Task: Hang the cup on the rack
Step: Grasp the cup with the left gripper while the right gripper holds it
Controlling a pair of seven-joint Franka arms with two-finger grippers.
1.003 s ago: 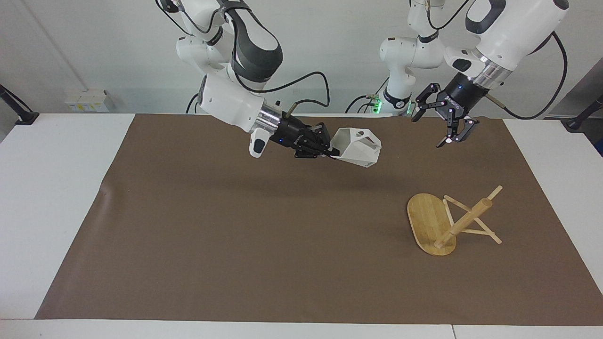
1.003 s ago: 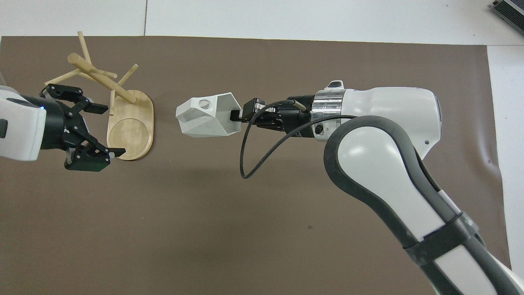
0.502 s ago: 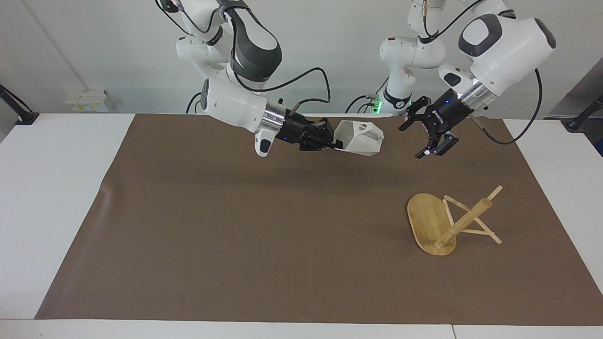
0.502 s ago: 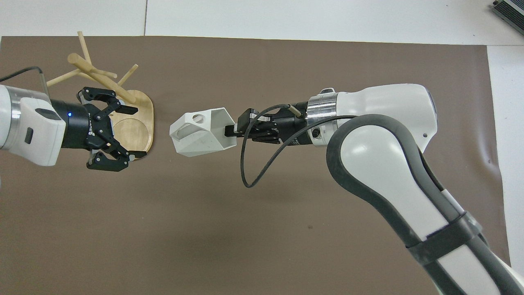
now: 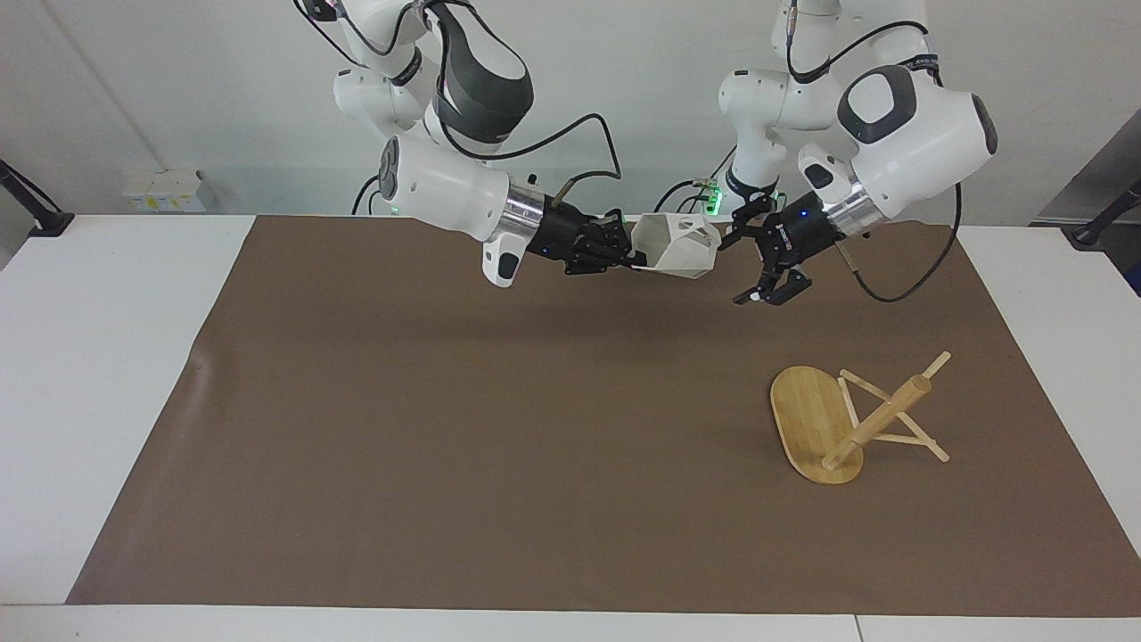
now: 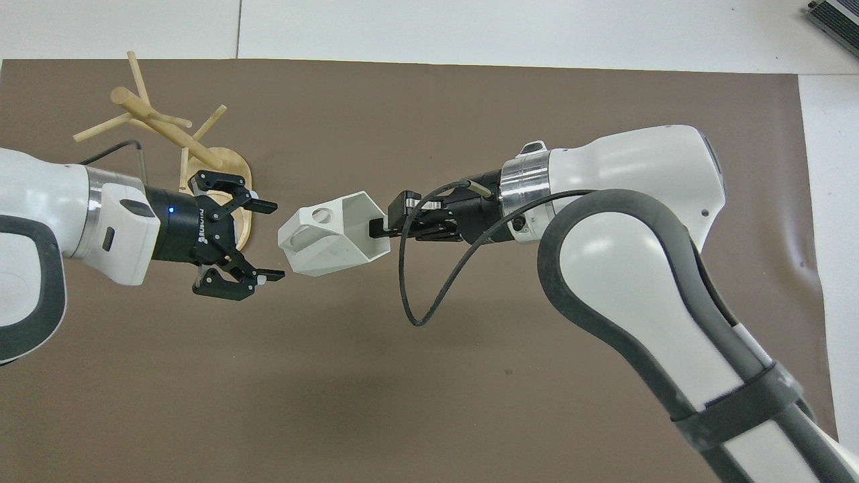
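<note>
We find the cup (image 5: 674, 244) clamped by its rim in the right gripper (image 5: 624, 256), aloft over the mat. The left gripper (image 5: 751, 264), jaws spread, faces its base; it should seat squarely around the body, clear of the handle, before release. The rack (image 5: 851, 419) stands upright.

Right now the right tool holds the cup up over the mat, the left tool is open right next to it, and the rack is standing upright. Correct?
Correct. The rack is standing upright, its base flat on the mat, as the facing view shows. The rest holds: the right tool holds the cup up over the mat, and the left tool is open beside it.
</note>
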